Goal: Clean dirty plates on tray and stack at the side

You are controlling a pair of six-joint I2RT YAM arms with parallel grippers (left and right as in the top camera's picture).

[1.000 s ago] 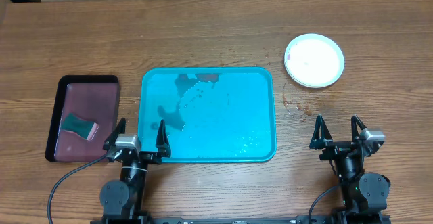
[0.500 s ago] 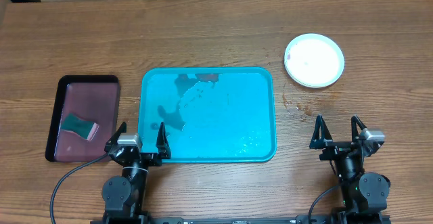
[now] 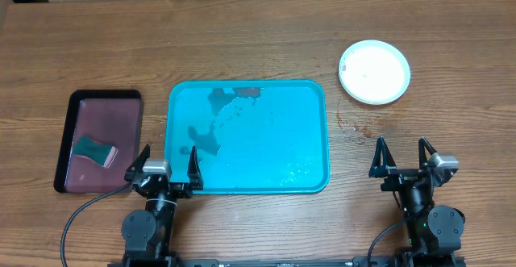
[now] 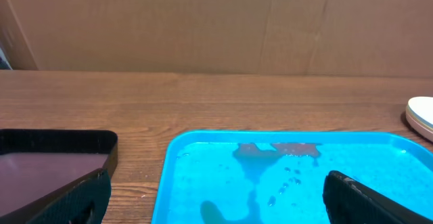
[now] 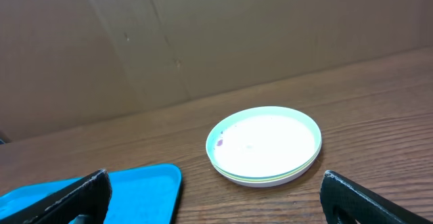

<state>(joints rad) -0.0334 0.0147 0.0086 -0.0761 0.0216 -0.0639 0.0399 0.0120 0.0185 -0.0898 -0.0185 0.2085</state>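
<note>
**A:** Wood-grain surface [image 3: 242, 41], brown cardboard behind it. Has anything moved over the last second?

**B:** Hardly. Both arms stay parked at the near edge. Left of the left gripper [image 3: 169, 150] sits the small maroon tray [image 3: 105, 114], matte with a black rim, holding a soft green-and-pink sponge [image 3: 95, 148]. Its jaws are released, gripping nothing.

**A:** And the turquoise tray [image 3: 318, 138]?

**B:** Just ahead of those jaws. It's glossy plastic with rounded corners and a raised rim. No plates are on it, only a water film and a reddish smear [image 3: 248, 93].

**A:** So where are the plates [image 3: 374, 72]?

**B:** Stacked well ahead of the right gripper [image 3: 401, 142], slightly to its left. They're round, shallow and smooth, with green and pale-blue rims peeking out beneath. Those jaws are released too. I judge the task finished, or nearly.
</note>
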